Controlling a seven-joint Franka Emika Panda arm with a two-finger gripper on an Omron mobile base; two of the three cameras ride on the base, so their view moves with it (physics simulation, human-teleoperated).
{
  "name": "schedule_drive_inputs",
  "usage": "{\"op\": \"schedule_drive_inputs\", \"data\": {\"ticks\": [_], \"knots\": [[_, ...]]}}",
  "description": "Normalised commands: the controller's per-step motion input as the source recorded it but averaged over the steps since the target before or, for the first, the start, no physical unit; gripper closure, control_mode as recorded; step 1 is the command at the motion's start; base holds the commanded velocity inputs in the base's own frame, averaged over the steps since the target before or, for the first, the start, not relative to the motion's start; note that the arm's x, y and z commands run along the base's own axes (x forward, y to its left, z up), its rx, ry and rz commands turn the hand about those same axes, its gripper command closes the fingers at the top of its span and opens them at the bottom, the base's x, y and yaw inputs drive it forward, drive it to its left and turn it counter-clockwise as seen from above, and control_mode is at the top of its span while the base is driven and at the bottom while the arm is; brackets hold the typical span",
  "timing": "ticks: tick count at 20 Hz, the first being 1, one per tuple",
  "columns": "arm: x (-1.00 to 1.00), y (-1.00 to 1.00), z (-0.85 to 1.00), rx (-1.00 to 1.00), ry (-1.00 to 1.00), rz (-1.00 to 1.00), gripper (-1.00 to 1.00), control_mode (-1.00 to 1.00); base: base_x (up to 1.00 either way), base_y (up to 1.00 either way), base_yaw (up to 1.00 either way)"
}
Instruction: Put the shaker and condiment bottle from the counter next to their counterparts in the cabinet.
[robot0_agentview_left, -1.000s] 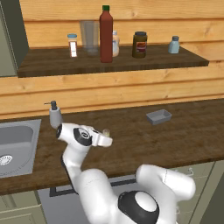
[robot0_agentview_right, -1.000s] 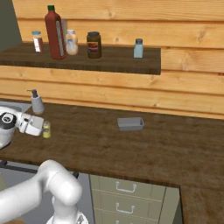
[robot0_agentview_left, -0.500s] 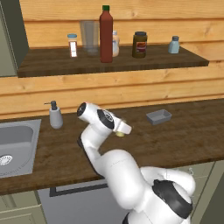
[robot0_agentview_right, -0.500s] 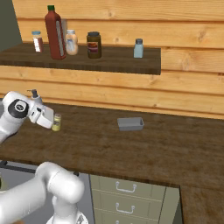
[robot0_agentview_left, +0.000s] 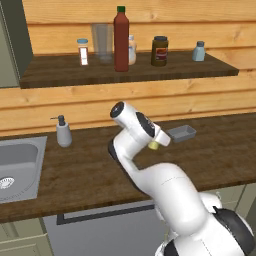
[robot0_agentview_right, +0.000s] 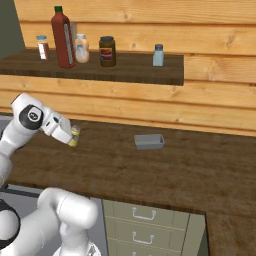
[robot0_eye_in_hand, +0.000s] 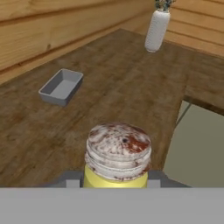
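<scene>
Because the shaker (robot0_eye_in_hand: 117, 155) belongs beside the pale blue shaker (robot0_agentview_right: 158, 55) on the cabinet (robot0_agentview_right: 125, 70) shelf, up and to the right of the claw (robot0_agentview_right: 73, 136), the claw grips it clear above the surface (robot0_agentview_right: 150, 165), the condiment bottle (robot0_agentview_right: 62, 37) already shelved directly above.

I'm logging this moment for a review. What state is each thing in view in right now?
end effector: shut on the shaker
shaker: held above the counter, capped
condiment bottle: upright on the cabinet shelf, capped
pale blue shaker: upright on the shelf
cream bottle: upright behind the condiment bottle
brown jar: upright, lid on
grey tray: flat on the counter, empty
pump dispenser: upright beside the sink
</scene>
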Motion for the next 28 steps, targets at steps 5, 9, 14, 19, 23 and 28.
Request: {"op": "schedule_drive_inputs", "data": {"ticks": [5, 9, 14, 19, 23, 28], "knots": [[-0.43, -0.34, 0.37, 0.0, -0.06, 0.07, 1.0, -1.0, 0.0, 0.0, 0.0], [-0.17, -0.56, 0.42, 0.0, -0.1, 0.07, 1.0, -1.0, 0.0, 0.0, 0.0], [-0.14, -0.67, 0.33, 0.0, -0.1, 0.09, 1.0, -1.0, 0.0, 0.0, 0.0], [-0.05, -0.42, 0.35, 0.0, -0.09, 0.1, 1.0, -1.0, 0.0, 0.0, 0.0], [-0.12, -0.32, 0.43, 0.0, -0.07, 0.12, 1.0, -1.0, 0.0, 0.0, 0.0], [-0.42, -0.46, 0.6, 0.0, -0.18, 0.11, 1.0, -1.0, 0.0, 0.0, 0.0]]}}
